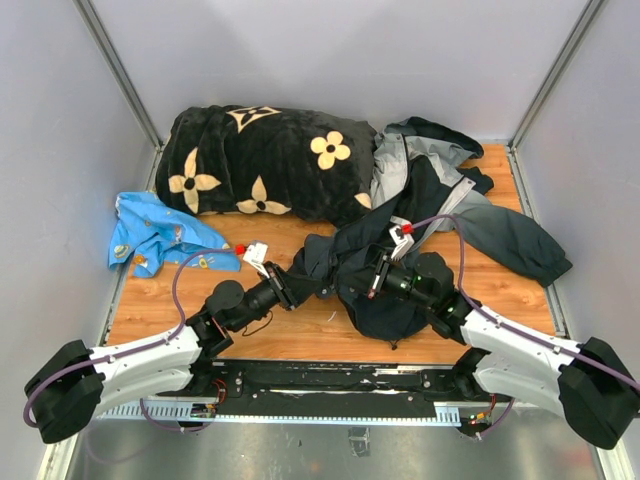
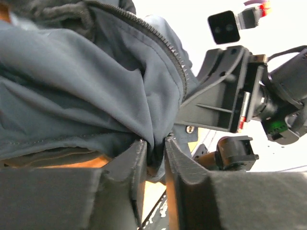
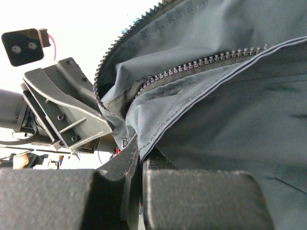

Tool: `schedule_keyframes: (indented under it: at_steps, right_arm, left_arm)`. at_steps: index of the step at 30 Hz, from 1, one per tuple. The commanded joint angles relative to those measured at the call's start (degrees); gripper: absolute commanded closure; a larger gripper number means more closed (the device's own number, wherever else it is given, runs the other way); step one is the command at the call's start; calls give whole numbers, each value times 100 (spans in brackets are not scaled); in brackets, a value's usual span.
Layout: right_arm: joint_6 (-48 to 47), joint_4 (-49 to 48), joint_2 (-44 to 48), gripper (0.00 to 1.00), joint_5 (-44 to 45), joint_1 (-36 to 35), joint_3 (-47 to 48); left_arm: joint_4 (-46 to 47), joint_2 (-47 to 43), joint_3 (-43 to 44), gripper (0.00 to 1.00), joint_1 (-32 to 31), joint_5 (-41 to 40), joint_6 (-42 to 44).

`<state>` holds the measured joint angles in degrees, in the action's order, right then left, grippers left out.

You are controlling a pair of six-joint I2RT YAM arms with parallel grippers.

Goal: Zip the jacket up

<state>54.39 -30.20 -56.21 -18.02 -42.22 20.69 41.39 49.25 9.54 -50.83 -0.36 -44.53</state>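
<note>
No readable text or labels.

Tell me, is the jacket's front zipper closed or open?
Open: in the right wrist view the jacket shows two zipper rows running apart, unmeshed, with fabric gaping between them.

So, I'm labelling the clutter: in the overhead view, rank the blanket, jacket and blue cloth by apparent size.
1. jacket and blanket: similar spread, both bunched, so unranked.
2. blue cloth: clearly smallest.
</note>
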Motion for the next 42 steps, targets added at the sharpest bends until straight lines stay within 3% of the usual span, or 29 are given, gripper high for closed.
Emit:
schedule_keyframes:
  at_steps: [1, 7, 16, 27, 30, 34, 42]
  right_arm:
    - [-184, -645, -101, 99, -83, -57, -139]
    - [-176, -954, -293, 99, -95, -93, -239]
    - [-143, -1273, -519, 99, -120, -164, -344]
    - [-148, -1463, -738, 99, -262, -342, -267]
    - [-157, -1461, -769, 99, -274, -373, -256]
    - [-182, -1443, -740, 99, -197, -373, -254]
    - [-279, -1329, -668, 99, -3, -372, -126]
  left_arm:
    - [-820, -54, 175, 70, -68, -380, -921]
    - [-1493, -147, 193, 44, -68, -417, -1778]
    - [-1507, -316, 118, 43, -68, -253, -2412]
    - [-973, 6, 124, 61, -68, -242, -2483]
    - [-905, 40, 127, 74, -68, -203, -2444]
    - [-909, 9, 127, 99, -68, -14, -2334]
    - [-930, -42, 165, 100, -68, 527, -1932]
